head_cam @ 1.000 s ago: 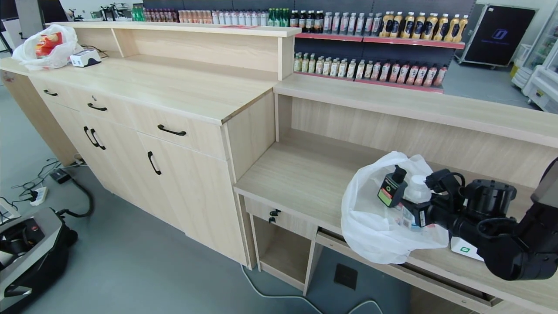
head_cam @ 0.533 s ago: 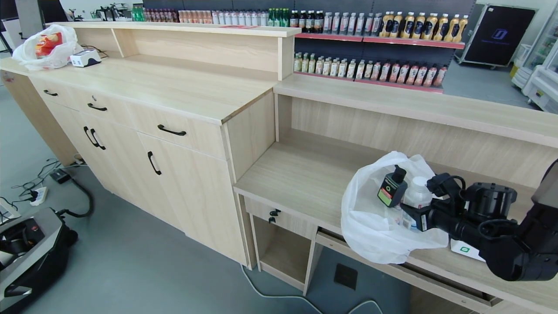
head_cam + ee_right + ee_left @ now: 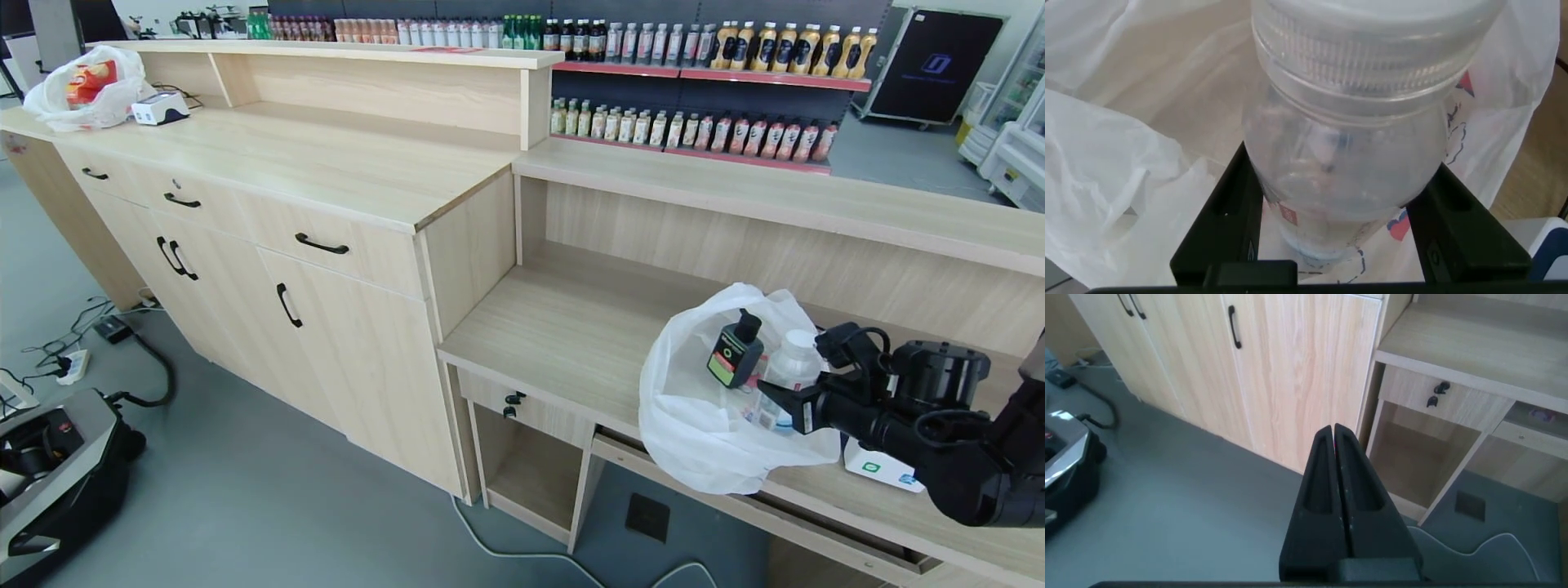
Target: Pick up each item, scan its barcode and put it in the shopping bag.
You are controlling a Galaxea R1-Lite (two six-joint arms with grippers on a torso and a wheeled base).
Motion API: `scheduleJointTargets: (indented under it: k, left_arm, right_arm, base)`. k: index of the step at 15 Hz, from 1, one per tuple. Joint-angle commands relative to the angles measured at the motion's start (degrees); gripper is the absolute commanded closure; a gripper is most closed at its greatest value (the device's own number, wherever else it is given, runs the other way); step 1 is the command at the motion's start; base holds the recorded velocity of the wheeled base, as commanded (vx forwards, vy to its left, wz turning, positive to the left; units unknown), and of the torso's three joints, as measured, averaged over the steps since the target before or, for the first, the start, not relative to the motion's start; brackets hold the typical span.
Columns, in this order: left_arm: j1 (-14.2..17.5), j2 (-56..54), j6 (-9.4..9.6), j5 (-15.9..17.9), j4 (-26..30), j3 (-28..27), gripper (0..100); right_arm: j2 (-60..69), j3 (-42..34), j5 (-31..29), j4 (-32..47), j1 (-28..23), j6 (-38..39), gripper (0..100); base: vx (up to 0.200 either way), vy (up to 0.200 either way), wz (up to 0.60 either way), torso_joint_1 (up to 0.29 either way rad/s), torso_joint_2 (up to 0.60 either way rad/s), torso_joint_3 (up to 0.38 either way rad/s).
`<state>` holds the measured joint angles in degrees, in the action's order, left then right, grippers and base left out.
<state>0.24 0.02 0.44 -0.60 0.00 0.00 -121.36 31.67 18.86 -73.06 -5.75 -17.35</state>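
One bottle (image 3: 789, 358) in right gripper (image 3: 784, 385) at bag (image 3: 694, 425) (counter edge (image 3: 539, 390) near); left gripper (image 3: 1335, 439) closed.

Thin glossy white plastic bag (image 3: 710, 445), clear smooth plastic bottle (image 3: 1364, 139), matt wood-grain counter (image 3: 563, 327)

Two bagged bottles (image 3: 735, 353) (image 3: 790, 366), seemingly two bags (image 3: 702, 433) (image 3: 82, 90)

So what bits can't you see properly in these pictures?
Clear bottle: its bottom, hidden by the shopping bag in the head view and by its own body in the right wrist view.
Dark bottle: its base, head view, sunk inside the bag.
White box: head view, partly behind the right arm.
Whether the clear bottle rests on the bag's floor or hangs from the right gripper: cannot tell, either view.
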Motion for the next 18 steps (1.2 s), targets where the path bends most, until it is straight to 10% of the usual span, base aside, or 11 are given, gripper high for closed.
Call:
scheduleJointTargets:
  k: [1, 9, 10, 18]
  left_arm:
    - [0.0, 0.0, 0.0, 0.0, 0.0, 0.0, 100]
    - [0.0, 0.0, 0.0, 0.0, 0.0, 0.0, 100]
    - [0.0, 0.0, 0.0, 0.0, 0.0, 0.0, 100]
    - [0.0, 0.0, 0.0, 0.0, 0.0, 0.0, 100]
  right_arm:
    - [0.2, -0.3, 0.1, -0.2, -0.5, -0.1, 100]
    - [-1.0, -0.6, 2.0, -0.1, -1.9, -0.1, 100]
    - [-0.9, -0.7, 2.2, -0.1, -1.9, -0.1, 0]
    - [11.8, -1.5, 4.4, 6.2, -1.8, -0.1, 0]
  base:
    - [0.0, 0.0, 0.0, 0.0, 0.0, 0.0]
    - [0.0, 0.0, 0.0, 0.0, 0.0, 0.0]
    - [0.0, 0.0, 0.0, 0.0, 0.0, 0.0]
    - [0.0, 0.0, 0.0, 0.0, 0.0, 0.0]
